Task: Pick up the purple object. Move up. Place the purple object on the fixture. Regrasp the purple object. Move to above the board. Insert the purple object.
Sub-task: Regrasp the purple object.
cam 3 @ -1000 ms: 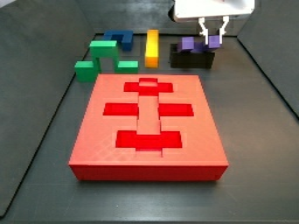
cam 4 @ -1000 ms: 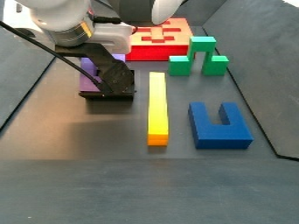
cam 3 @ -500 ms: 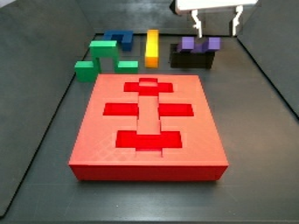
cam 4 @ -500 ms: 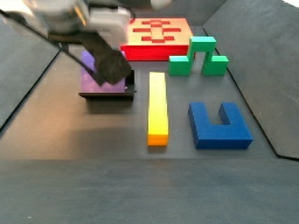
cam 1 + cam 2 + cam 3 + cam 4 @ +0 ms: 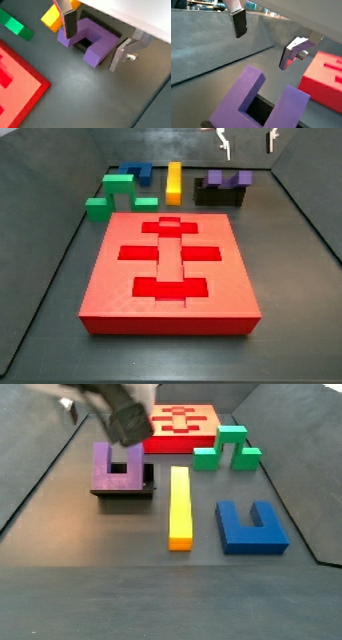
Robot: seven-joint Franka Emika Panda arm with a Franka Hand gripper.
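The purple object point(image 5: 230, 177) is a U-shaped block that rests on the black fixture point(image 5: 221, 196) at the far right of the floor, prongs up. It also shows in a side view point(image 5: 118, 467) on the fixture point(image 5: 124, 493). My gripper point(image 5: 249, 140) is open and empty, raised straight above the block. In both wrist views the fingers stand wide apart, clear of the purple object point(image 5: 87, 40) point(image 5: 258, 105). The red board point(image 5: 167, 268) lies in the middle of the floor, its cutouts bare.
A yellow bar point(image 5: 179, 506), a blue U-block point(image 5: 251, 526) and green blocks point(image 5: 227, 449) lie beside the fixture. In a side view the same pieces point(image 5: 134, 186) sit behind the board. Grey walls close in the floor.
My gripper has opened, let go of the purple object and risen well above it. The purple object has stayed on the fixture.
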